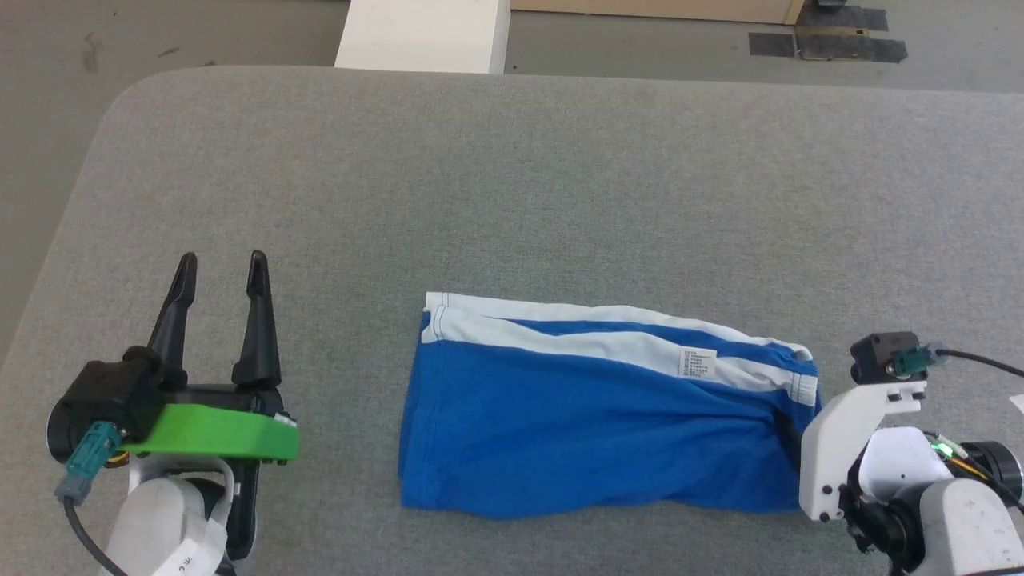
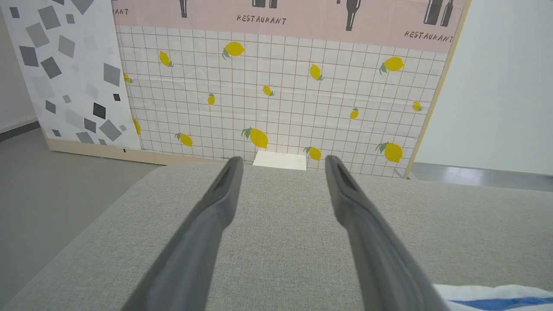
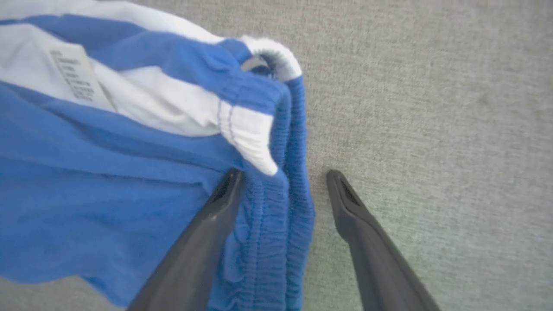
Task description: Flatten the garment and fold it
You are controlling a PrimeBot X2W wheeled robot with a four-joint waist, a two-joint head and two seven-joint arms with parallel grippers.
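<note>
The garment [image 1: 592,424], bright blue shorts with white stripes and a small white label [image 1: 698,362], lies folded flat on the grey table near its front edge. Its gathered waistband [image 3: 293,224] points toward my right arm. My right gripper [image 3: 284,172] is open and straddles that waistband: one finger [image 3: 207,233] rests over the blue fabric, the other [image 3: 363,224] stands on the table just beside it. My left gripper [image 1: 222,268] is open and empty, to the left of the garment and apart from it. A corner of the garment [image 2: 492,298] appears in the left wrist view.
The grey padded table [image 1: 512,176] has a rounded far-left corner with floor beyond it. A white block [image 1: 424,36] stands past the far edge. Dark tape patches [image 1: 832,40] lie on the floor. A lemon-patterned panel [image 2: 281,86] stands behind the table.
</note>
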